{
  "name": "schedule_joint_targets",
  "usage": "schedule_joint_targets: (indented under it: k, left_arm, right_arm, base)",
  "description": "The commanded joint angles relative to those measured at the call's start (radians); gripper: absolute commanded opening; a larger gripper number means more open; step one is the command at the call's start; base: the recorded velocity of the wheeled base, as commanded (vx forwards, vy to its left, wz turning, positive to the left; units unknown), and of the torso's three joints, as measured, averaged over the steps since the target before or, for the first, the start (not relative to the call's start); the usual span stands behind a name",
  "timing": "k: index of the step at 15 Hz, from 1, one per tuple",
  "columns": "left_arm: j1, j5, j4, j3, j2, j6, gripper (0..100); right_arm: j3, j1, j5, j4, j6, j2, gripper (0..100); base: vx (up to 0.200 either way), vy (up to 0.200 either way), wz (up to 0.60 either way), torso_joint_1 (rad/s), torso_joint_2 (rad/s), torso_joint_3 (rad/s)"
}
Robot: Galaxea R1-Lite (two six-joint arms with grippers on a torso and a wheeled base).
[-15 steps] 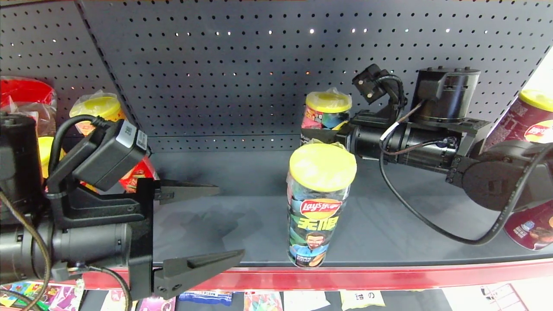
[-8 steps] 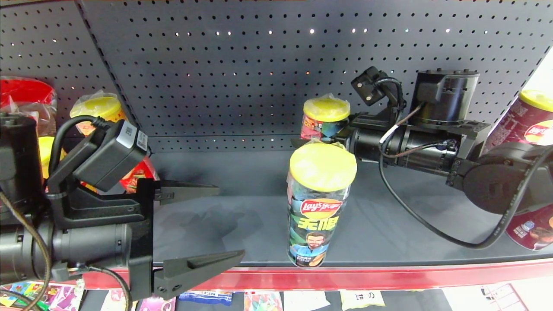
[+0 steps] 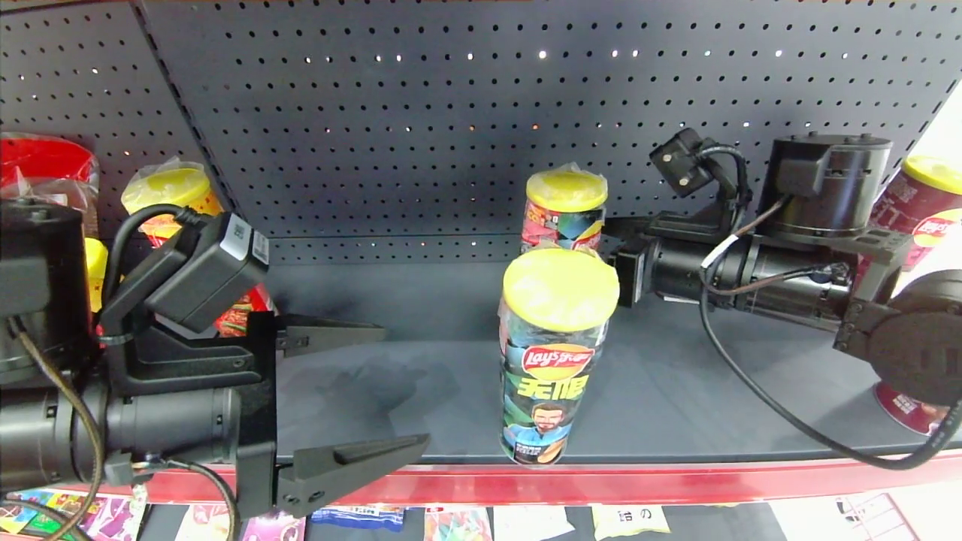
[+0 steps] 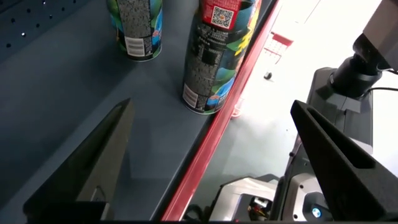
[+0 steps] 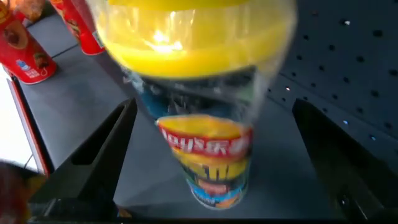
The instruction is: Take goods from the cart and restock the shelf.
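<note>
Two chip cans with yellow lids stand upright on the grey shelf (image 3: 421,376). The front can (image 3: 558,361) is near the red edge, and the rear can (image 3: 565,210) stands close to the pegboard. My right gripper (image 3: 605,242) is open around the rear can. In the right wrist view that can (image 5: 205,143) stands between the fingers of the open right gripper (image 5: 214,102). My left gripper (image 3: 391,391) is open and holds nothing, left of the front can. In the left wrist view both cans (image 4: 217,56) (image 4: 140,28) lie beyond the left gripper (image 4: 211,106).
Dark red cans (image 3: 928,218) stand at the shelf's right end. More cans with yellow and red lids (image 3: 169,188) crowd the left bay behind my left arm. A red lip (image 3: 601,481) runs along the shelf front. Bare shelf lies between my left gripper and the cans.
The right gripper set the rear can down slightly lower and drew back to the right. The left arm shifted slightly right.
</note>
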Motion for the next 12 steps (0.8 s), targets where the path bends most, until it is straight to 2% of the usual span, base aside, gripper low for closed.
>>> schedule_joint_targets:
  k: [1, 3, 7, 12]
  left_arm:
    - [0.000, 0.011, -0.002, -0.001, 0.018, 0.000, 100]
    - [0.002, 0.020, -0.002, -0.004, 0.031, 0.000, 100]
    - [0.000, 0.065, 0.000, 0.000, 0.034, 0.003, 100]
    - [0.000, 0.075, 0.000, 0.000, 0.070, 0.005, 100]
  right_arm:
    - [0.047, -0.030, -0.014, 0.000, 0.008, -0.063, 100]
    - [0.085, -0.068, -0.034, 0.000, 0.007, -0.100, 100]
    - [0.204, -0.071, -0.062, 0.000, 0.008, -0.232, 100]
    - [0.368, -0.070, -0.085, 0.003, 0.008, -0.394, 100]
  base:
    - [0.000, 0.000, 0.00, 0.000, 0.00, 0.000]
    - [0.000, 0.000, 0.00, 0.000, 0.00, 0.000]
    - [0.000, 0.000, 0.00, 0.000, 0.00, 0.000]
    - [0.000, 0.000, 0.00, 0.000, 0.00, 0.000]
